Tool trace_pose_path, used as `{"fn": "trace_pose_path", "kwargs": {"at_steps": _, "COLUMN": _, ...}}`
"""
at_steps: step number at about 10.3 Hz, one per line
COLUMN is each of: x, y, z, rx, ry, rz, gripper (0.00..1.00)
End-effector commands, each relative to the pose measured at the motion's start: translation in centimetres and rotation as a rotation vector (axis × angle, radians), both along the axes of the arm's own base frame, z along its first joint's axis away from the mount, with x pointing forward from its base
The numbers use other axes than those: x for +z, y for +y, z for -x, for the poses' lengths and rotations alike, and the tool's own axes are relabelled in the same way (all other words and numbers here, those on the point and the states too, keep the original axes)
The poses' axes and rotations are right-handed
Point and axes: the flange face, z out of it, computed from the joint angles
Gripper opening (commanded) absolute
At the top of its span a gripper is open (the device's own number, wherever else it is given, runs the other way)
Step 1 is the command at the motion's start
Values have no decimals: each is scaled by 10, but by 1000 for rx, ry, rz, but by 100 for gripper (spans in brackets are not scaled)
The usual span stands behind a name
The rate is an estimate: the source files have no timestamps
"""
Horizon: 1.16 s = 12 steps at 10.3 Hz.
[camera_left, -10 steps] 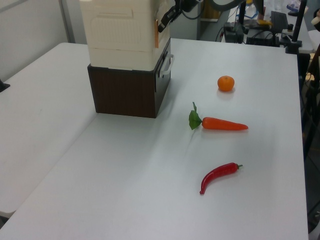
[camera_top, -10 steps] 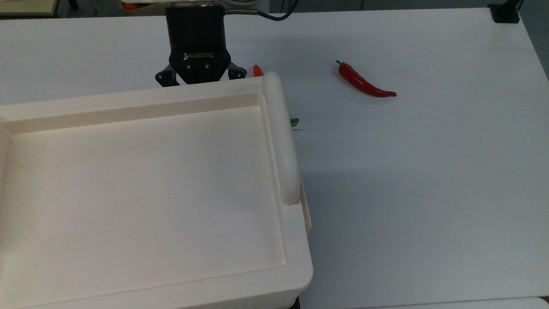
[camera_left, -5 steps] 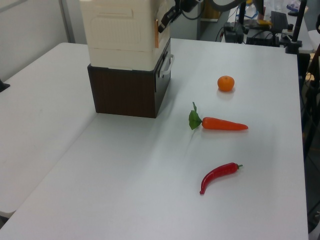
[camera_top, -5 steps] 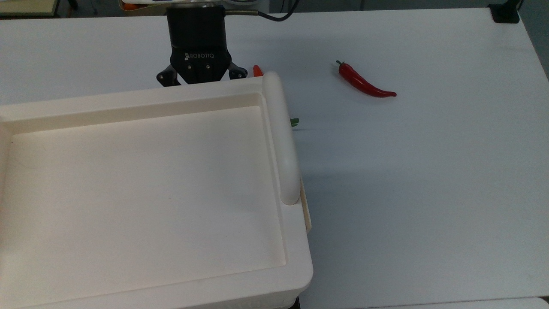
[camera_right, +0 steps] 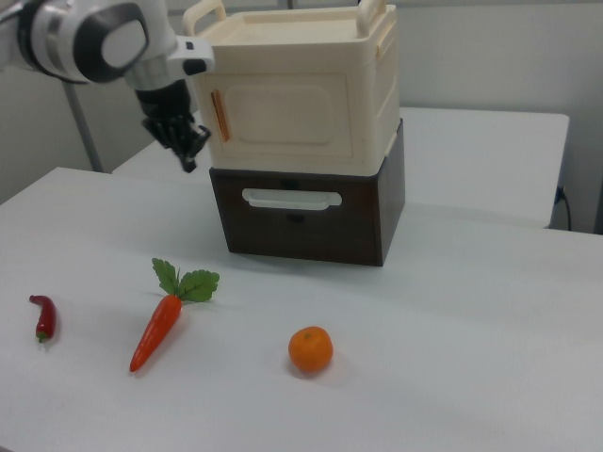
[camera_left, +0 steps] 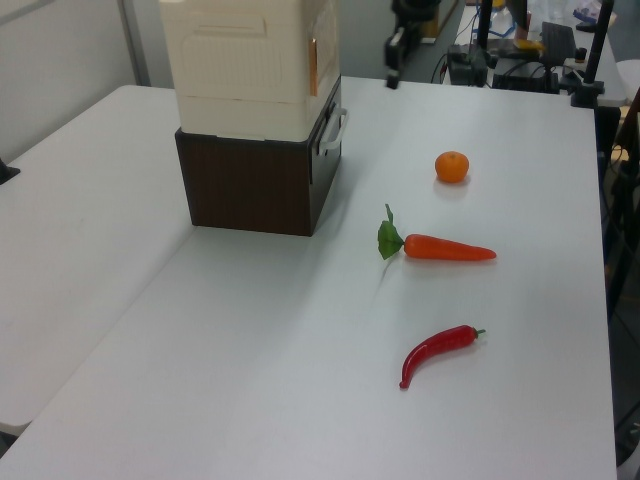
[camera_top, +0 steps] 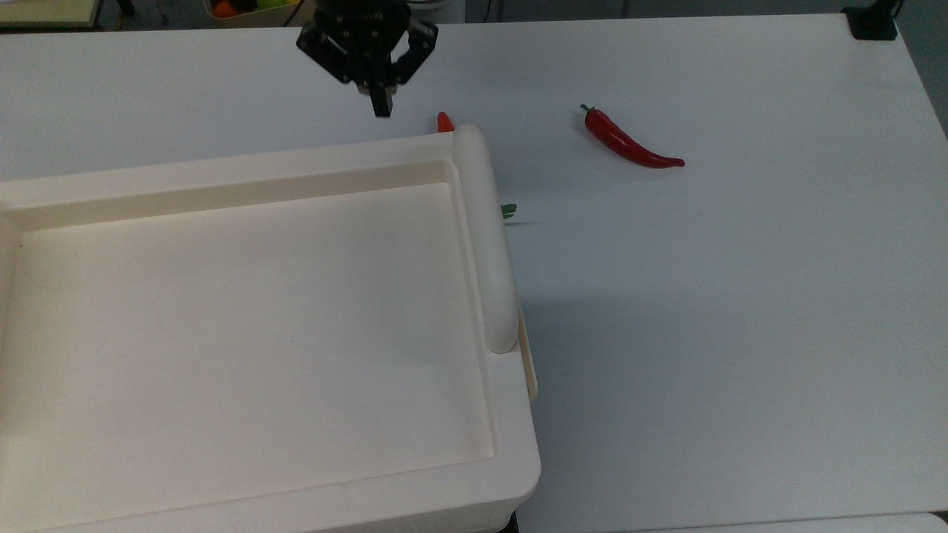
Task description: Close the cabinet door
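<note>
Hiding most of the orange plastic carrot (camera_top: pixel 444 121) in the top view, the big cream-white plastic cabinet (camera_top: pixel 244 326) leaves just a red tip and a green leaf showing. On its front face, the flat cream-beige cabinet door (camera_right: pixel 283 116) sits flush and shut, orange fitting at the right view's left edge. The black two-finger gripper (camera_right: pixel 189 151) hangs just off that edge, clear of the door, fingers pinched together on nothing. The cabinet rests on a dark brown drawer box (camera_right: pixel 303 215). A white table (camera_left: pixel 300 380) carries a glossy red chilli (camera_left: pixel 438 353) and a round orange (camera_left: pixel 452 167); cluttered stands blur behind.
</note>
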Motion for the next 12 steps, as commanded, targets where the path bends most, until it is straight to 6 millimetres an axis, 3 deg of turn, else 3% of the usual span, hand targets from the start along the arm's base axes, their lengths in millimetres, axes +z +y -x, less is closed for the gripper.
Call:
{"fn": "trace_pose_path", "kwargs": {"at_steps": 1, "x": 11, "y": 0, "z": 60, "rx": -87, "ry": 151, "rz": 9, "gripper": 42}}
{"fn": "trace_pose_path", "kwargs": {"at_steps": 2, "x": 11, "y": 9, "z": 70, "rx": -66, "ry": 168, "rz": 17, "gripper": 67}}
{"fn": "trace_pose_path", "kwargs": {"at_steps": 3, "x": 20, "y": 5, "z": 84, "rx": -55, "ry": 210, "rz": 44, "gripper": 100}}
{"fn": "trace_pose_path", "kwargs": {"at_steps": 5, "x": 29, "y": 0, "z": 98, "rx": -25, "ry": 242, "rz": 48, "gripper": 100}}
{"fn": "trace_pose_path", "kwargs": {"at_steps": 12, "x": 32, "y": -22, "z": 91, "rx": 6, "ry": 231, "rz": 46, "gripper": 100}}
